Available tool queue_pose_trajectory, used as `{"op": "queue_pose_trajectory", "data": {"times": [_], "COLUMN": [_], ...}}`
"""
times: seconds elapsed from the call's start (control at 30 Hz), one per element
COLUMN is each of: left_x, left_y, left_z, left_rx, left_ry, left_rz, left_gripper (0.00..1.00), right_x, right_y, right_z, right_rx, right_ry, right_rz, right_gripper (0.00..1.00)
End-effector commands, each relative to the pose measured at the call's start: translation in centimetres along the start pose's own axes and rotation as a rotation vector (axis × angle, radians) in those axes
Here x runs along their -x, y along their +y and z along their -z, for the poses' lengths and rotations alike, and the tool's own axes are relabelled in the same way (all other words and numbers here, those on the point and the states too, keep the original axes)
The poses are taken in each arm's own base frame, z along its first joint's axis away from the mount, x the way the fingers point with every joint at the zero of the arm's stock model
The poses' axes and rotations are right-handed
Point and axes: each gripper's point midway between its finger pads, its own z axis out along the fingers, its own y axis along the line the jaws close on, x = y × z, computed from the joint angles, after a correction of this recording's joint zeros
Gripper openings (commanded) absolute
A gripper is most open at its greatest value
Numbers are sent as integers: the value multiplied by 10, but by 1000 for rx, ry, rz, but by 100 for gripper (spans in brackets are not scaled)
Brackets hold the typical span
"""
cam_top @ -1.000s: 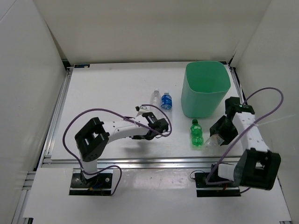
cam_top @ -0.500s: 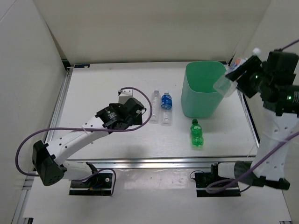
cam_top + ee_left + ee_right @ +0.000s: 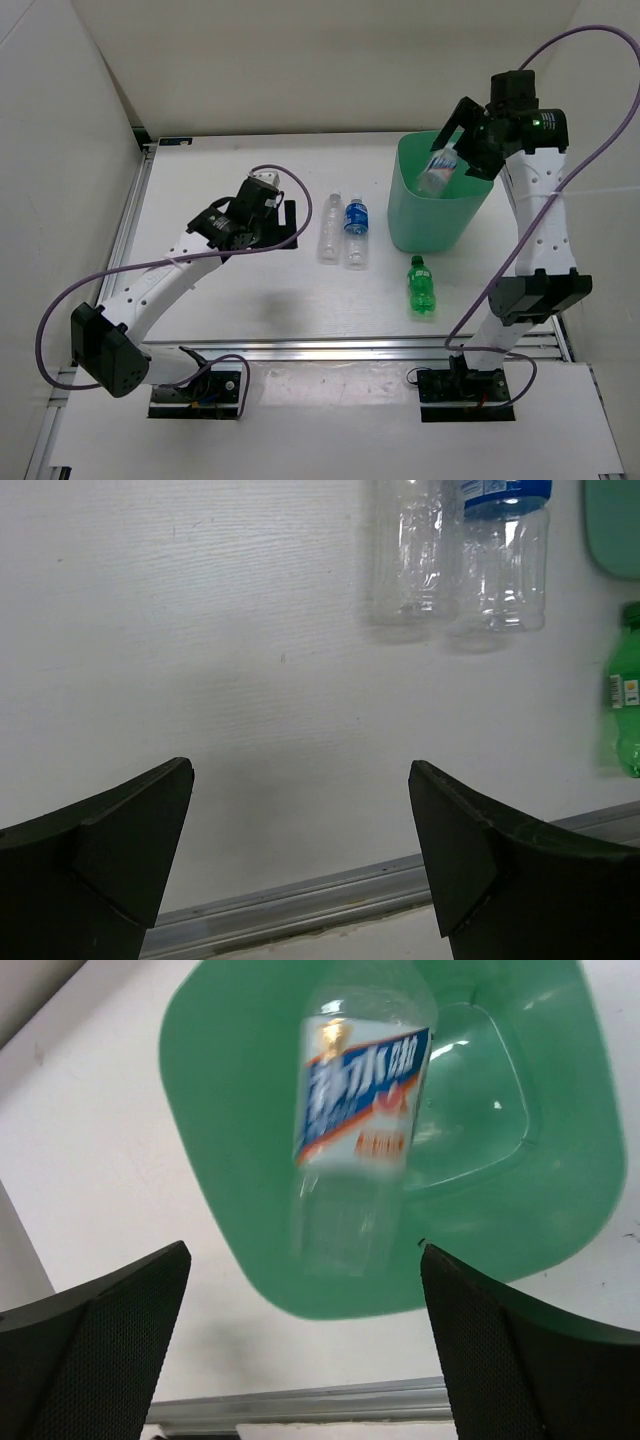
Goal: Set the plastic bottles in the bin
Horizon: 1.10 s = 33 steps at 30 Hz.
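- Over the bin (image 3: 410, 218), the right gripper (image 3: 463, 140) is spread wide, holding nothing.
- Beneath it, the white-and-blue labelled bottle (image 3: 360, 1100) is loose and blurred at the bin's mouth.
- Left gripper (image 3: 300, 770) gapes empty above the table (image 3: 220, 300), near the plain bottle (image 3: 329, 232) and the blue-capped bottle (image 3: 356, 235).
- Green bottle (image 3: 421, 287) lies before the bin.

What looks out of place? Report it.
Only the clear plastic bottle with the white-blue label: blurred and tilted in mid-air over the tall mint-green plastic bin, ungripped between the open right hand, apparently mid-drop.
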Motion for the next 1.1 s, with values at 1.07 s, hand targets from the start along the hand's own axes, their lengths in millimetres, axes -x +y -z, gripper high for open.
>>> {"op": "queue_pose_trajectory", "data": {"times": [1.07], "left_x": [-7], "left_y": [-11], "left_z": [-23], "left_rx": [-228], "left_ry": [196], "left_rz": [260], "left_gripper": [100], "right_x": [-247], "right_y": [-136], "right_z": [-67], "right_rx": [-206], "right_ry": [231], "right_rz": [130], "right_gripper": [100]}}
